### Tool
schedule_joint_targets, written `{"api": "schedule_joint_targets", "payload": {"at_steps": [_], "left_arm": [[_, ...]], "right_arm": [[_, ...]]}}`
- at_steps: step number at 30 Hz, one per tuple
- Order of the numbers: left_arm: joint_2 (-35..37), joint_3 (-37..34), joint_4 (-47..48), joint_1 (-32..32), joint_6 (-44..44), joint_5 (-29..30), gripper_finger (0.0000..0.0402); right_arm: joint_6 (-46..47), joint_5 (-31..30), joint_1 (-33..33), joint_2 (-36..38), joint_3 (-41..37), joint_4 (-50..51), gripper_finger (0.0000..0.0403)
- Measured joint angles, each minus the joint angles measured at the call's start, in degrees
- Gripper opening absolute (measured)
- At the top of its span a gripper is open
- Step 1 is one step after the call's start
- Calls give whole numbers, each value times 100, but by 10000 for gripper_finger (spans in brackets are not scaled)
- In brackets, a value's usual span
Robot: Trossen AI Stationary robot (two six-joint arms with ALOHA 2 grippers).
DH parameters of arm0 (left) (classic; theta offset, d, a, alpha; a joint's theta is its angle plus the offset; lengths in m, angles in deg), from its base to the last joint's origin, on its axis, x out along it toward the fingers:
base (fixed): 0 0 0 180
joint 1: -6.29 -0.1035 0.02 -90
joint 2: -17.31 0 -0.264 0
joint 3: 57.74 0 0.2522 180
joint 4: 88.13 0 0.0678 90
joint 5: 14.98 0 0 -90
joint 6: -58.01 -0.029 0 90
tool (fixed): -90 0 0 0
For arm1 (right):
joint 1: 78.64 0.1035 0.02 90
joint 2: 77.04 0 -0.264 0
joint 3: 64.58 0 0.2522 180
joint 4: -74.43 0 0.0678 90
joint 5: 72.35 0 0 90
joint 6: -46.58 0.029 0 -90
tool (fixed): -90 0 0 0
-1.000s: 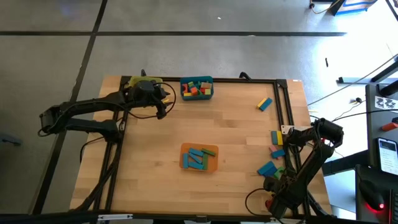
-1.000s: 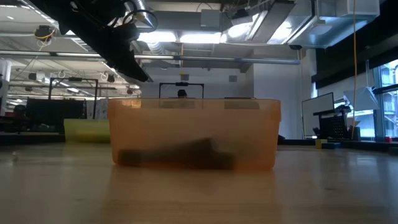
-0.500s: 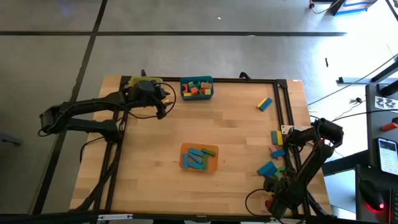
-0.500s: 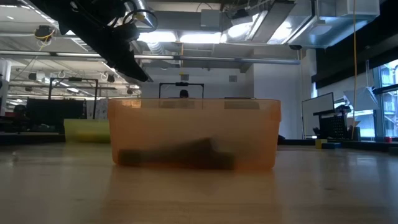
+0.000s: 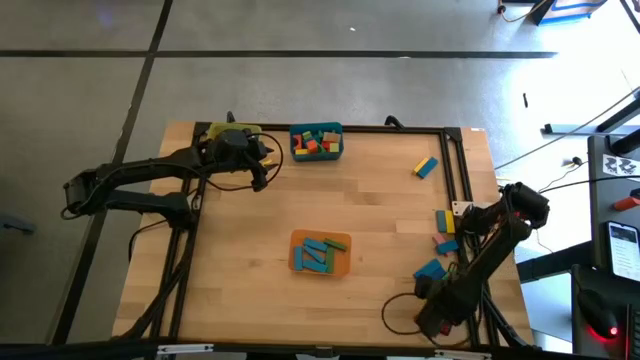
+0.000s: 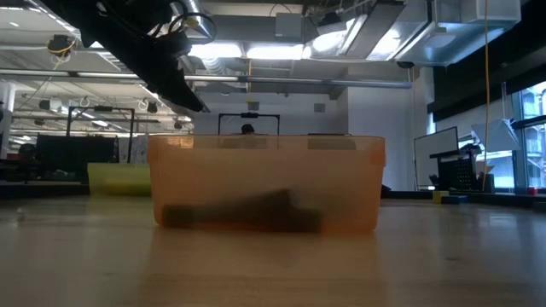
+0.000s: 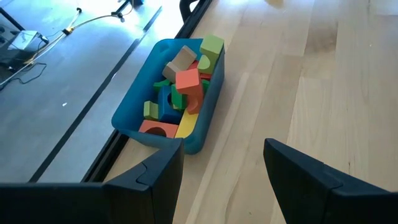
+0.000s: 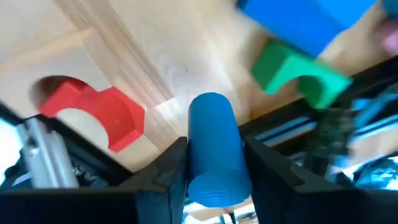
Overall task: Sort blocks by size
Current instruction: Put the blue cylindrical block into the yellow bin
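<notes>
Blue bin [image 7: 134, 121] was seen on wooden table [image 7: 323, 81], at its edge beside dark rail. Bin was filled with blocks [image 7: 180, 87]: orange cube on top, green, tan, yellow, blue and red arch pieces. Left gripper [image 7: 224, 168] was held above table near bin, fingers spread apart, nothing between them.

In the low view, the translucent orange plastic bin [image 6: 266, 184] shows its contents only as a dark blur, and it covers part of the yellow bin [image 6: 119, 178] behind it. From above, the yellow bin lies almost wholly under the left claw [image 5: 232, 146], while the right claw sits beneath its own arm at the tabletop's [image 5: 380, 200] near right corner. In the right wrist view, the blue wooden cylinder [image 8: 213, 149] is wholly in the picture, and a large blue block [image 8: 305, 22] is smeared and cut off.
</notes>
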Motion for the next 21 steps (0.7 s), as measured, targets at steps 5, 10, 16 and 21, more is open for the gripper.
{"api": "schedule_joint_targets", "payload": {"at_steps": [5, 10, 16, 21], "left_arm": [[0, -2, 2, 0, 14, 1, 205], [0, -2, 2, 0, -4, -1, 205], [0, -1, 0, 0, -67, 0, 205], [0, 0, 1, 0, -163, -2, 205]], "right_arm": [[-269, -271, -575, 353, 416, 709, 137], [-276, -1236, -1091, 730, 806, 914, 136], [-440, -2429, -1612, 1126, 1115, 880, 137], [-930, -3159, -2023, 1290, 1243, 855, 137]]}}
